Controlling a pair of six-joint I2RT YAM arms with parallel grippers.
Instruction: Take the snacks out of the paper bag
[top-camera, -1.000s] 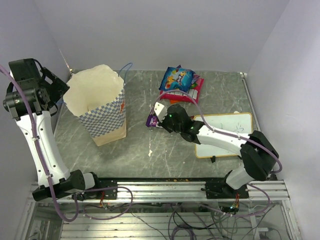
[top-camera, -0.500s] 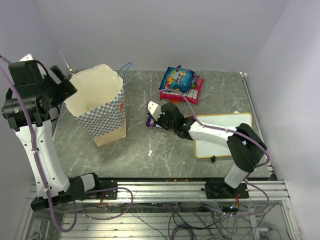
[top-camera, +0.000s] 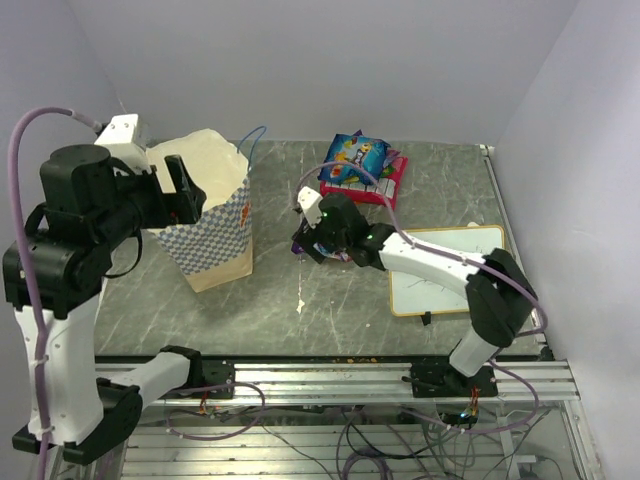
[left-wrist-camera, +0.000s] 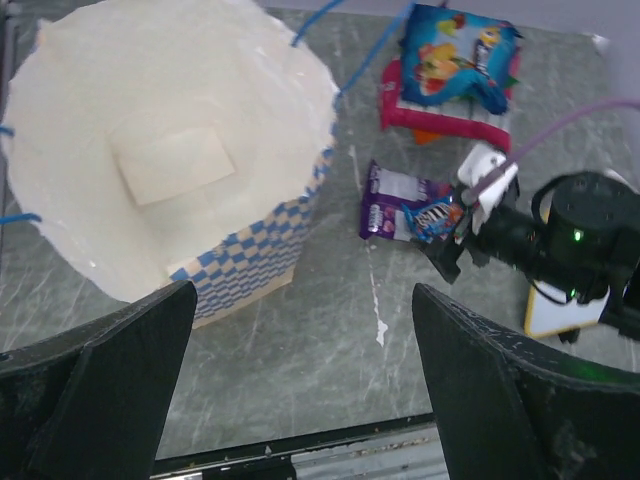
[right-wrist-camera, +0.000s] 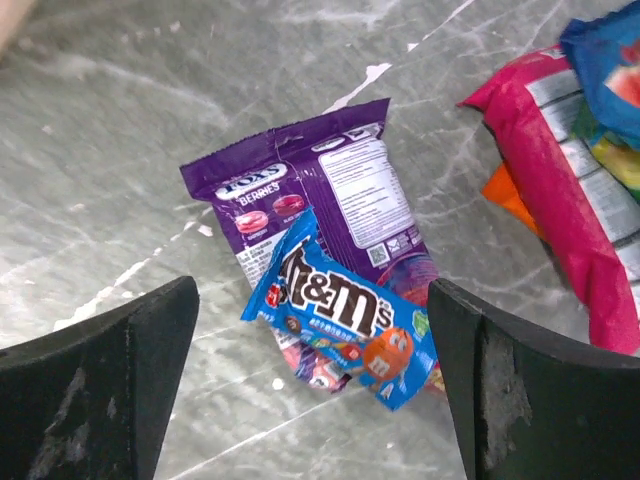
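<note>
The paper bag (top-camera: 205, 215) stands upright at the left with its mouth open; in the left wrist view the paper bag (left-wrist-camera: 170, 150) shows only cream paper inside. My left gripper (top-camera: 187, 192) hangs open above the bag's near rim, holding nothing, and appears as the left gripper (left-wrist-camera: 305, 290). Snacks lie on the table: a blue M&M's packet (right-wrist-camera: 345, 310) rests on a purple packet (right-wrist-camera: 330, 190), and a pink-red packet (right-wrist-camera: 550, 180) lies under a blue one (right-wrist-camera: 610, 60). My right gripper (right-wrist-camera: 312, 295) is open just above the M&M's packet, not gripping it, and shows as the right gripper (top-camera: 322, 238).
A white framed board (top-camera: 445, 268) lies at the right under the right arm. The blue and pink-red packets (top-camera: 358, 165) sit at the back near the wall. A blue string handle (top-camera: 252, 135) sticks out behind the bag. Walls close in on three sides.
My right gripper has opened and let the blue M&M's packet drop onto the purple packet. The left arm has swung right and forward, over the bag's rim.
</note>
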